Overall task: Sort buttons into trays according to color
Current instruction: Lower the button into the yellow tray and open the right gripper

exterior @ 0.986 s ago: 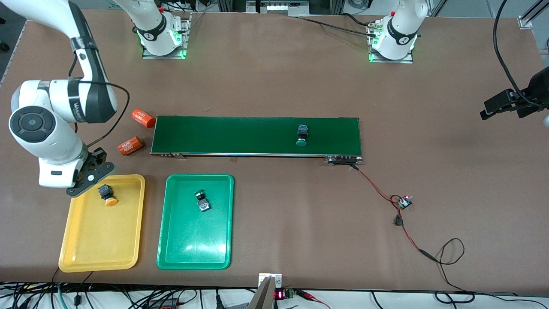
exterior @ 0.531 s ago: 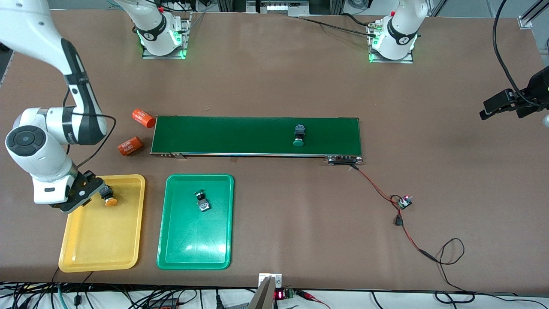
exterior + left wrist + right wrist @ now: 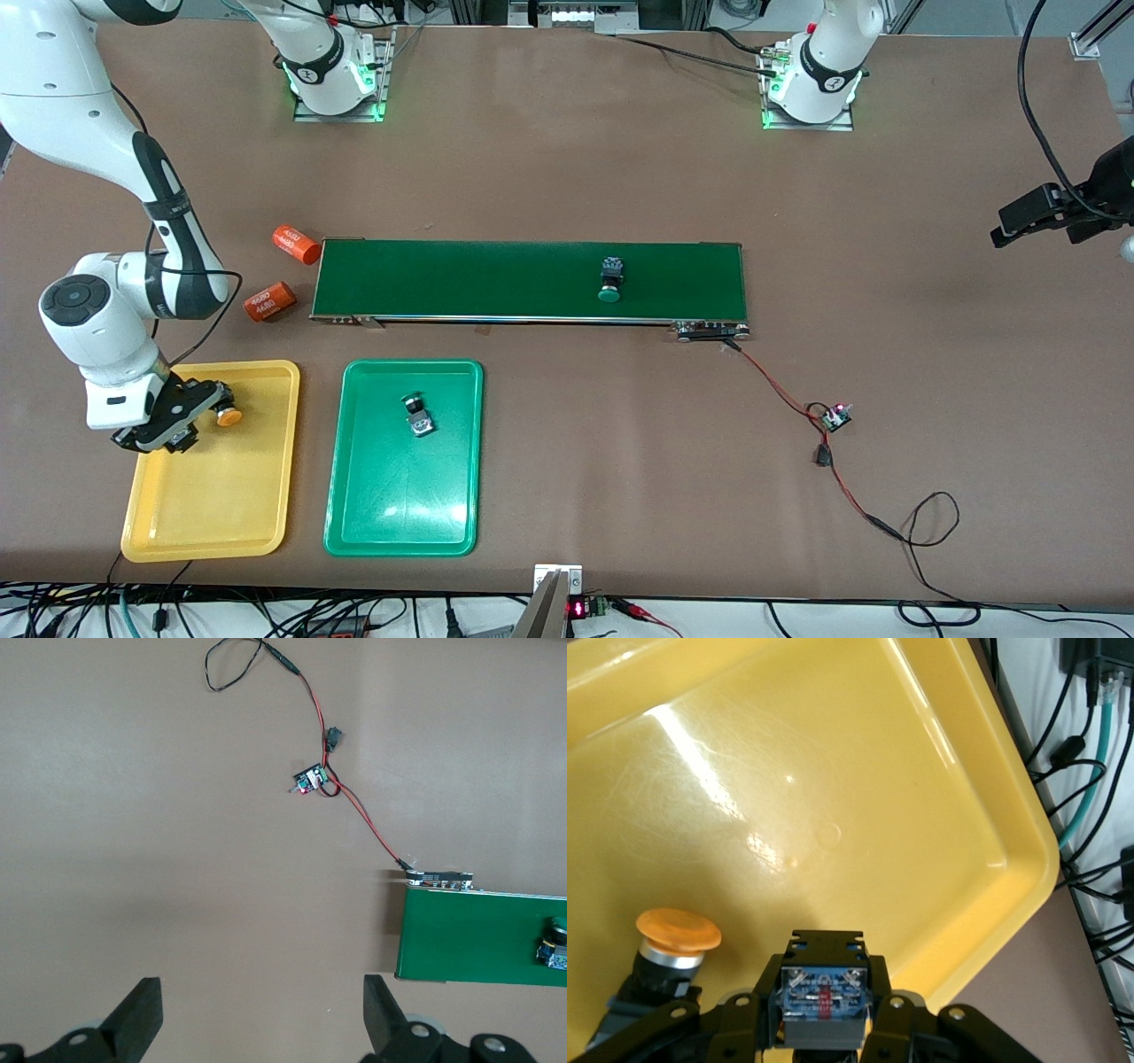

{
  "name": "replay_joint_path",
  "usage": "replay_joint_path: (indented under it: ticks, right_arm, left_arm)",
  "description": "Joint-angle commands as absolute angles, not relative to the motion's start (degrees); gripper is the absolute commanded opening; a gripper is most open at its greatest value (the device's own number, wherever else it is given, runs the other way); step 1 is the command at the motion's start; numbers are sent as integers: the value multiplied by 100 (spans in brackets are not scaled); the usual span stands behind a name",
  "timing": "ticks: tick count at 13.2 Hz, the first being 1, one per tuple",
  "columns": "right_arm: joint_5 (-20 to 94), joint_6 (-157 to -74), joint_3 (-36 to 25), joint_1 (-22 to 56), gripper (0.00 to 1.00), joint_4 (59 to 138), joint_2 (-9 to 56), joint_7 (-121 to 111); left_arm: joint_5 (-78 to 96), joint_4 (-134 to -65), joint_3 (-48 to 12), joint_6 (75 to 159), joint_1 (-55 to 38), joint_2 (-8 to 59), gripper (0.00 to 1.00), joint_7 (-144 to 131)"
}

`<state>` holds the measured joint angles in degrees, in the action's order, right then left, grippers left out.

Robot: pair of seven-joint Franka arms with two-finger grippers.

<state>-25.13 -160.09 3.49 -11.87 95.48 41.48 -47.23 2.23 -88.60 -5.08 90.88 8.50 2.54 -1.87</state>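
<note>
Release is the step in hand, by my reading: the right end effector (image 3: pixel 168 416) hangs low over the shallow yellow plastic tray (image 3: pixel 208 523), at the end of it nearest the robots' bases. It is clamped on a blocky black-and-blue push-button switch (image 3: pixel 824 988). The cap of that held switch points away from the wrist camera, so its colour cannot be told.

To do it well, bring the switch down until it almost rests on the tray's floor before parting the fingers, so it neither drops nor rolls. Lower it apart from the orange-capped push button (image 3: pixel 669 943) lying in the same tray just beside the fingers, since a nudge could knock that one about. Then lift straight up.

The held switch sits squarely between the fingers, above the tray's floor and well inside its rim.

Outside the yellow tray, a green-capped push button (image 3: pixel 609 282) lies on the long dark-green conveyor belt (image 3: pixel 496 279), well apart from the tray and farther from the front camera.

The left end effector (image 3: pixel 261 1001) waits with fingers spread wide and empty, far from the yellow tray, over bare brown bench (image 3: pixel 177 859).
</note>
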Motion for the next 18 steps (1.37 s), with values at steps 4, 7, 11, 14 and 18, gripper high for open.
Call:
replay_joint_path:
  ticks: [4,7,11,14,18]
  right_arm:
    - [-2575,-16216,457,-1327,100,9571,4201,-4939]
    - [-2383,-15989,475,-1301,100,9807,3852,-4843]
    - [-1022,-14443,703,-1152,100,9826,3157,-4676]
    - [-923,-13294,712,-688,100,9826,2779,-3128]
    - [-914,-11938,721,191,100,9826,2251,-752]
  left_arm:
    - [185,-8903,-527,9053,870,167,100,-123]
    - [185,-8903,-527,9035,870,167,100,-88]
    - [185,-8912,-527,9035,870,167,100,-62]
    - [185,-8921,-527,9053,861,158,100,-62]
    - [193,-8921,-606,9062,835,158,100,-62]
